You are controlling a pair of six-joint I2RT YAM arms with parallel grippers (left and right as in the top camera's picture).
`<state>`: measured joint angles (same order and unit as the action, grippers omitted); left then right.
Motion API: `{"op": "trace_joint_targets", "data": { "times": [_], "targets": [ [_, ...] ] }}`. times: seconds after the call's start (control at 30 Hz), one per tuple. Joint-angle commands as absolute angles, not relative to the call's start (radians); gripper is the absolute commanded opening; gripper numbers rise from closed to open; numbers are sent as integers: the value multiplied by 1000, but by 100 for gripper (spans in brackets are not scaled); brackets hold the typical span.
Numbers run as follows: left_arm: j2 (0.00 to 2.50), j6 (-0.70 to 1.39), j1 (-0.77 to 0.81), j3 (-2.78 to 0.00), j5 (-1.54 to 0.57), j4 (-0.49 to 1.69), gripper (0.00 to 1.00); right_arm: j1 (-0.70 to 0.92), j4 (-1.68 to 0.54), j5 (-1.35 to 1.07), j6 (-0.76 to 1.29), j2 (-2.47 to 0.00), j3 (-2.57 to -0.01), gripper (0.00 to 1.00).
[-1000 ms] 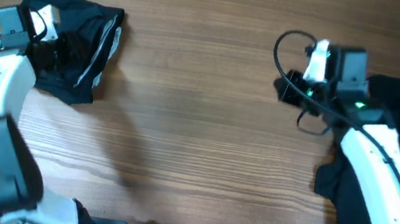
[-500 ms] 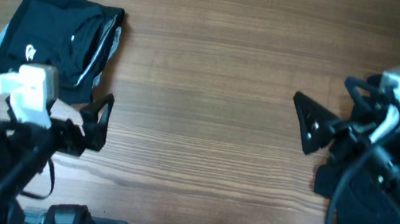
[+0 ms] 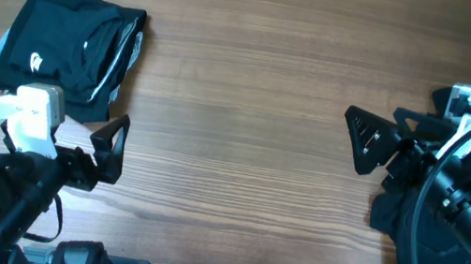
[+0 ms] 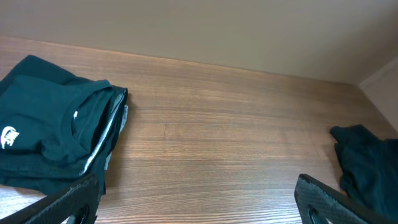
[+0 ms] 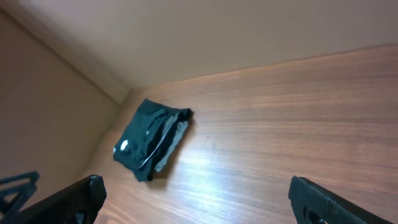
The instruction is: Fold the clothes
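A folded garment (image 3: 64, 48), dark with a pale trim showing along one edge, is lying squared off at the far left of the wooden table (image 3: 240, 104). Just on the robot's side of that folded garment, the left gripper (image 4: 196, 183) is hovering with its fingers spread wide and nothing between them. Well to the right of the folded garment, across a stretch of bare wood, the right gripper (image 5: 193, 186) is also hanging with its fingers gaping wide and carrying nothing. Farther right again, about as far from the folded garment as the table allows, a heap of dark clothes (image 3: 388, 213) is lying crumpled, partly hidden under the right arm, and it is looking like the work left to do. The fabric is appearing soft, light and limp, so it is likely to sag, bunch and drag rather than keep any shape when lifted. The best hold is probably a pinch on a single layer at a loose edge or corner, such as the lobe reaching back toward the folded garment, since a grab into the middle is likely to gather several layers.
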<state>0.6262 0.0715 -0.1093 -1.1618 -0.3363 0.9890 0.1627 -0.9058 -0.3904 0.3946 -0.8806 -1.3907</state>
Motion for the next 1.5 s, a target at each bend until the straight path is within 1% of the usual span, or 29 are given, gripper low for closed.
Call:
{"op": "trace_joint_targets", "data": {
  "times": [0.0, 0.03, 0.13, 0.2, 0.37, 0.43, 0.6, 0.67, 0.93, 1.47],
  "targets": [
    [624, 60, -104, -1156, -324, 989, 100, 162, -905, -332, 237, -865, -1401, 100],
    [624, 60, -104, -1156, -324, 989, 100, 162, -907, -332, 149, -854, -1401, 99],
    [624, 60, -104, -1156, -324, 989, 100, 168, -892, -267, -23, -805, -1366, 100],
    [624, 60, -104, -1156, -324, 989, 100, 153, -827, -230, -34, -754, -1297, 100],
    [624, 60, -104, -1156, -324, 989, 100, 78, -535, -235, -16, -495, -879, 100],
    [624, 59, -104, -1156, -324, 989, 100, 63, -422, -207, -30, -352, -673, 100],
    [624, 59, -104, -1156, -324, 989, 100, 60, -241, -210, -23, -57, -290, 100],
    [624, 60, -104, -1156, -324, 989, 100, 60, -204, -228, -22, 1, -218, 100],
    [624, 59, -104, -1156, -324, 989, 100, 59, 23, -231, -23, -3, -3, 100],
    [624, 60, -104, -1156, -324, 989, 100, 59, 21, -235, -24, -5, -5, 100]
  ]
}}
